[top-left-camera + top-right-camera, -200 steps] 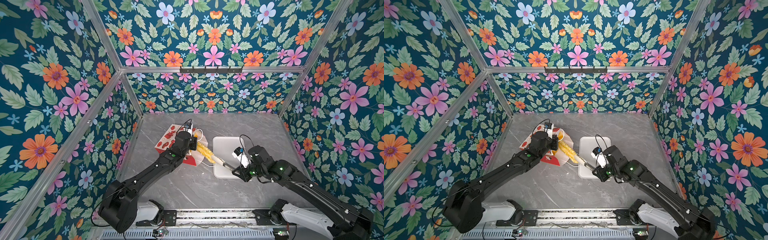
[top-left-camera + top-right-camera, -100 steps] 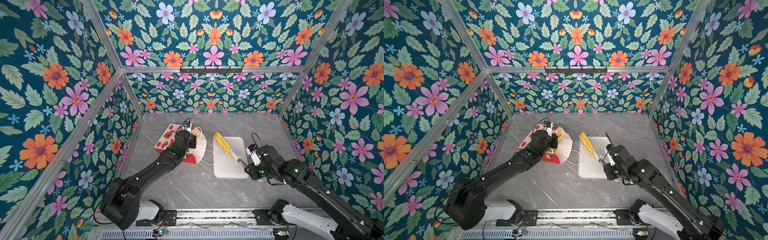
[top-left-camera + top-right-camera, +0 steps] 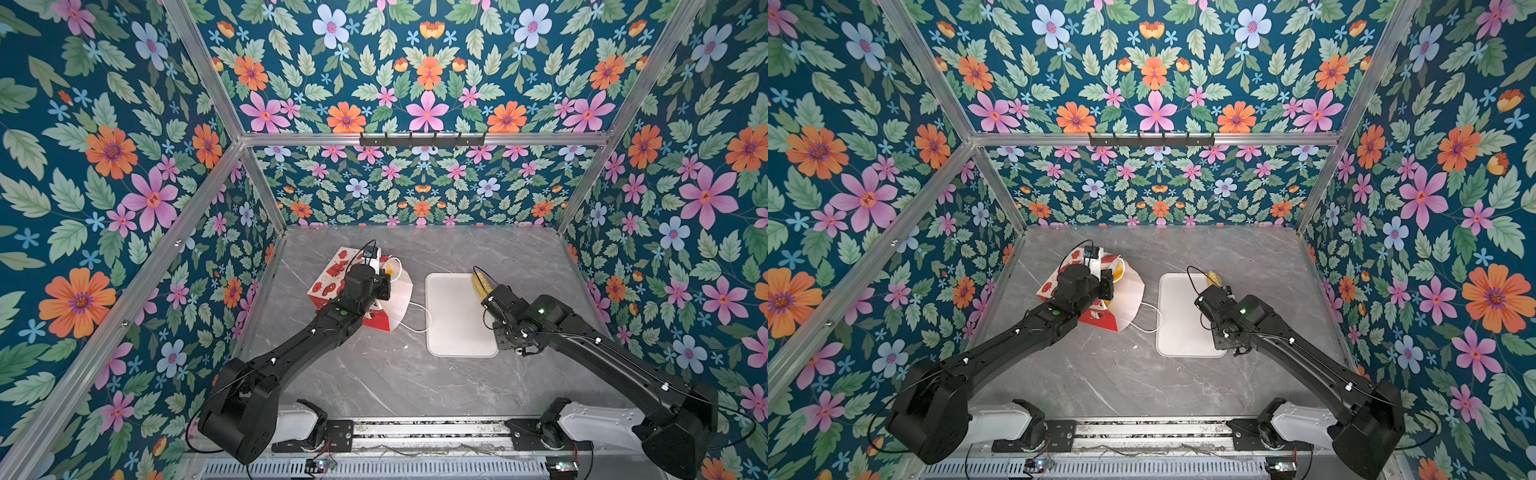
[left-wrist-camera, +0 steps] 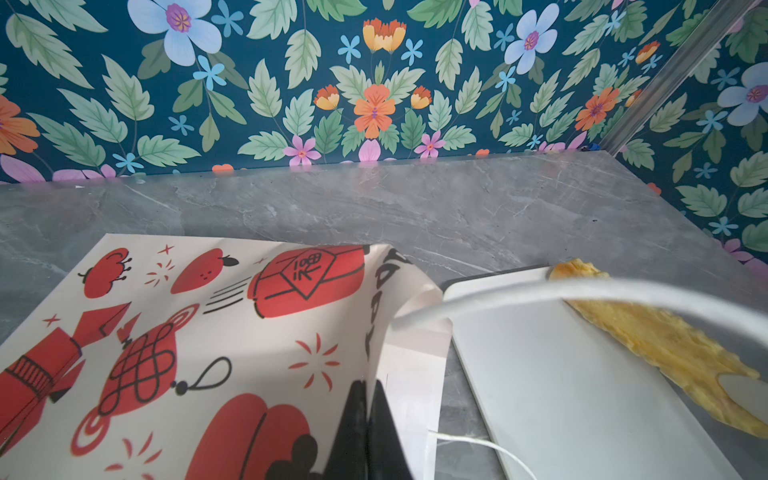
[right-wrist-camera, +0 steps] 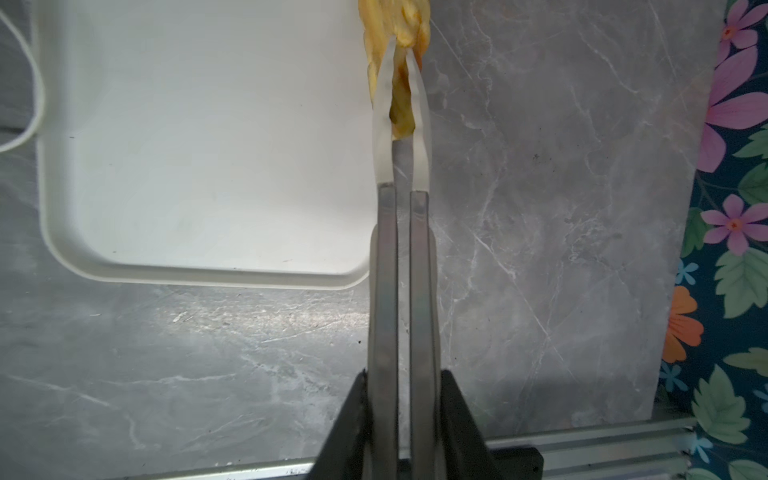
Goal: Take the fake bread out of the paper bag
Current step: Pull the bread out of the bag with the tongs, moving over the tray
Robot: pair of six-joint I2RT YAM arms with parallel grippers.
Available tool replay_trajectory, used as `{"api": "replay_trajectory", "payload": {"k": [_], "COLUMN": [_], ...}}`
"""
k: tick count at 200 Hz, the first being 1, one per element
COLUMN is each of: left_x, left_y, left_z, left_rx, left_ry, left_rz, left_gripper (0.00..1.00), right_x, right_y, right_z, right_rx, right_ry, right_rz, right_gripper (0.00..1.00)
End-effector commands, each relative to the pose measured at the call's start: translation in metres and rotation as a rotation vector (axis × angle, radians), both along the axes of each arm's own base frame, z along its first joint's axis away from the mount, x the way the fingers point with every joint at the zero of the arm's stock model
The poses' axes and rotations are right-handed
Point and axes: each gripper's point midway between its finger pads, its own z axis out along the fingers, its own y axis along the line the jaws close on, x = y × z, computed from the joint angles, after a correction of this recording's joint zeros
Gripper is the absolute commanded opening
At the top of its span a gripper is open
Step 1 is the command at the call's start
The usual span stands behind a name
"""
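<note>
Mid-unloading, set-down pending.
Right gripper's tongs clamp glossy yellow twisted toy loaf [image 3: 481, 283] at white tray's [image 3: 453, 328] far right corner; left gripper [image 4: 368, 392], shut, pins red-printed paper bag's [image 4: 208, 332] rim, likely steadying it.

Bright, even light from above; soft shadows lie on the grey counter [image 3: 374, 386]. A pale glare patch marks it in the right wrist view, where the fingers [image 5: 384, 270] blur near the lens. The white cord [image 4: 582, 291] is unfocused.

Black arms [image 3: 307, 336]; white bases [image 3: 598, 419]; slim silver tongs
</note>
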Motion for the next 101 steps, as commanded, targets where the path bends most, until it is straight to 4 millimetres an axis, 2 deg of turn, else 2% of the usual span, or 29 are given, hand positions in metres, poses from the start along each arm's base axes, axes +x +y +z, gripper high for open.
{"api": "replay_trajectory", "payload": {"k": [1,29,101], "left_x": [0.001,0.002,0.004], "left_y": [-0.002,-0.001,-0.003], "left_z": [0.011,0.008,0.007], "left_rx": [-0.051,-0.066,-0.081], "left_ry": [-0.036,-0.028,-0.022], "left_rz": [-0.016,-0.019,-0.031], "left_gripper": [0.0,0.0,0.0], "right_x": [0.005,0.003,-0.002], "right_y": [-0.007,0.003,0.038], "right_z": [-0.004,-0.015,-0.034], "right_rx": [-0.055,-0.059,0.017], "right_ry": [-0.026,-0.012,0.029], "right_rz": [-0.031,-0.009,0.047], "right_gripper": [0.02,0.02,0.16]}}
